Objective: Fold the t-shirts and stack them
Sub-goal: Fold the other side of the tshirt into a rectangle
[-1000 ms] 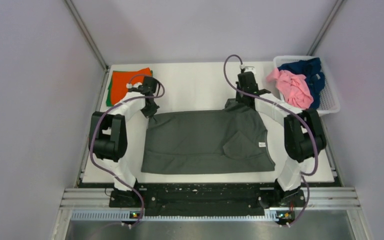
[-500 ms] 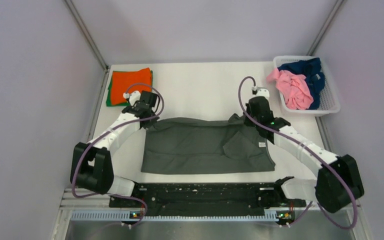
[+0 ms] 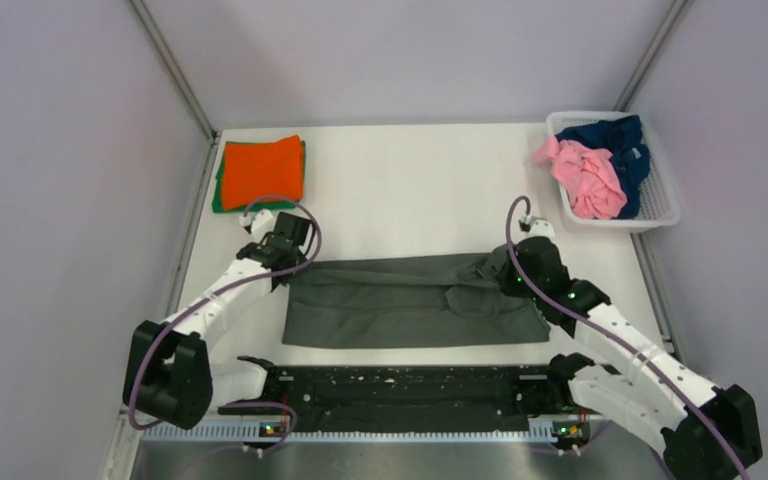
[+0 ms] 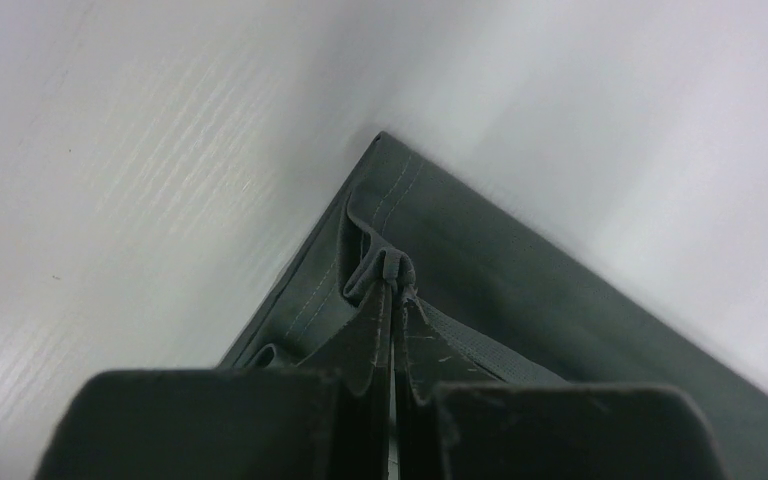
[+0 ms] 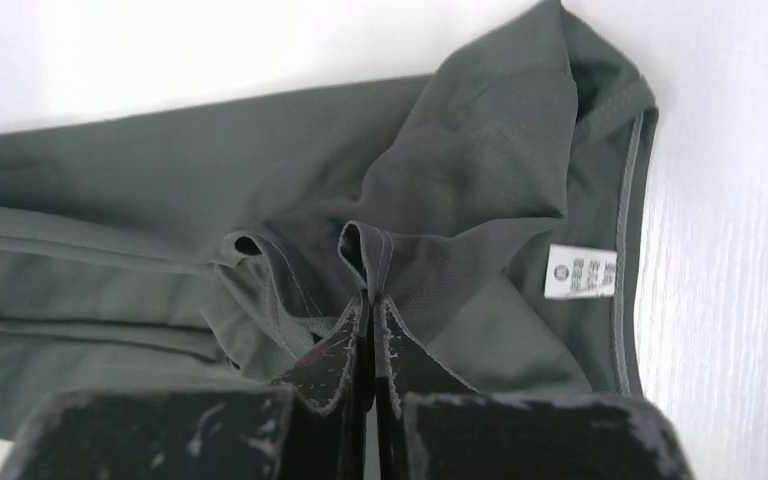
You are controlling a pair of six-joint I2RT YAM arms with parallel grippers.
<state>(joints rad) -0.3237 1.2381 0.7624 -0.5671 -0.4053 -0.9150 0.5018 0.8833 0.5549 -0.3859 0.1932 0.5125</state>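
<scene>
The grey shirt [image 3: 415,300] lies across the near middle of the tabletop [image 3: 410,190] as a long band running left to right. Its near edge lies flat, and its far edge is raised and carried over the lower layer. The left claw [image 4: 392,290] is closed tight on the shirt's far left corner, with a small bunch of stitched hem pinched between its fingertips. The right claw [image 5: 370,300] is clamped in the same way on a ridge of cloth at the far right, near the collar, with the white label [image 5: 580,272] just to its right. The fold looks about half made, and I judge that the held edge has yet to be laid down on the near edge. The cloth is thin, light and limp. It sags and creases between the two holds and keeps no shape of its own, so it needs some tension across its width or the middle will droop and wrinkle. The hem and collar seams are thicker and less likely to slip than the plain knit, which makes corners and seams the best places to take hold. At the right hold a sleeve is rucked up, and it may get trapped in the fold. Farther off on the left, an orange shirt [image 3: 262,170] lies folded on a green shirt [image 3: 217,195], well clear of the grey one. At the far right, a white basket [image 3: 660,215] holds a crumpled pink shirt [image 3: 585,175] and a navy shirt [image 3: 615,135], both unfolded.
</scene>
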